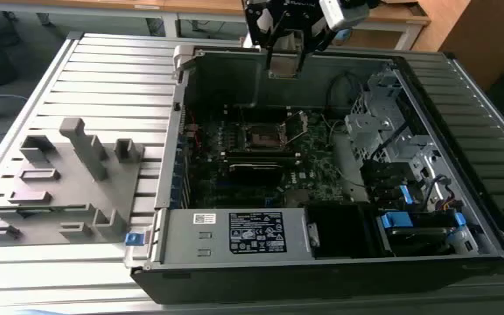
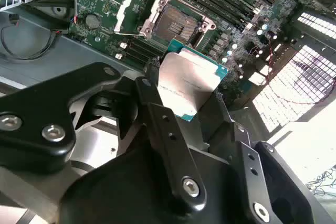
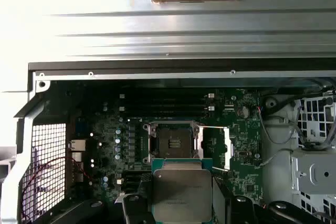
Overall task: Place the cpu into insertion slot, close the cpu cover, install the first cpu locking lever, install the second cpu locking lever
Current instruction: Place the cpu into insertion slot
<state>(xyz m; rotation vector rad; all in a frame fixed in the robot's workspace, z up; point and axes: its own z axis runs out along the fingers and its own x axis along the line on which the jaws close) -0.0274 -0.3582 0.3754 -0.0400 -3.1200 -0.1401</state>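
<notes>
Second wrist view: hand (image 2: 185, 97) clamped on the cpu (image 2: 190, 80), a flat silver-grey square edged teal.

Exterior view: high, far above computer case (image 1: 226, 79), looking in. Both wrist views: close, facing same insertion slot (image 3: 172, 141).

Matte black metal gripper (image 2: 185, 103): angular linked fingers (image 2: 164, 129), flat bars joined by silver socket-head screws at the pivots.

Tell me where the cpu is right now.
In the second wrist view the cpu sits gripped in the hand, held in the air near the empty insertion slot, not yet in it.
</notes>
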